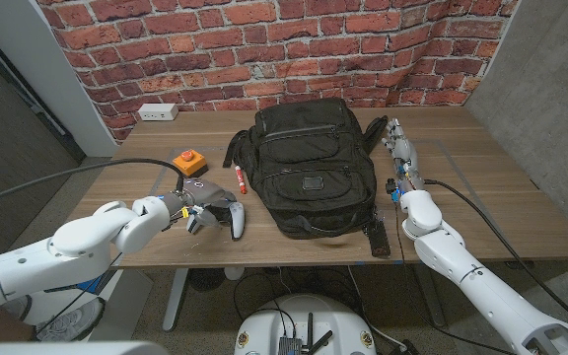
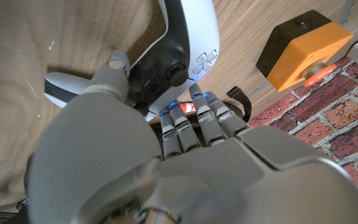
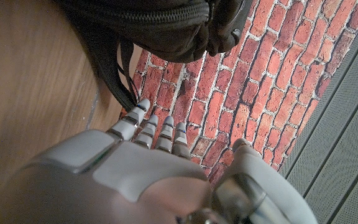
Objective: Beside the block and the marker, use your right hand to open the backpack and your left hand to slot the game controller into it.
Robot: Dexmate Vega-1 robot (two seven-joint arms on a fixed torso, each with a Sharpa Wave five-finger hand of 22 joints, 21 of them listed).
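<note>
The black backpack [image 1: 311, 166] lies zipped at the middle of the table [image 1: 491, 187]; the white game controller [image 1: 227, 215] lies near the table's front edge, with the left hand [image 1: 187, 210] on it, fingers [image 2: 194, 115] curled onto its body; the right hand [image 1: 400, 158] is just beside the backpack's right side, fingers straight, holding nothing; the red marker [image 1: 239, 177] and the orange block [image 1: 187, 162] lie behind the controller.

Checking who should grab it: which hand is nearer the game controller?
Left. The left hand is right at the game controller, fingers on it. The right hand is across the backpack, at its far side.
</note>
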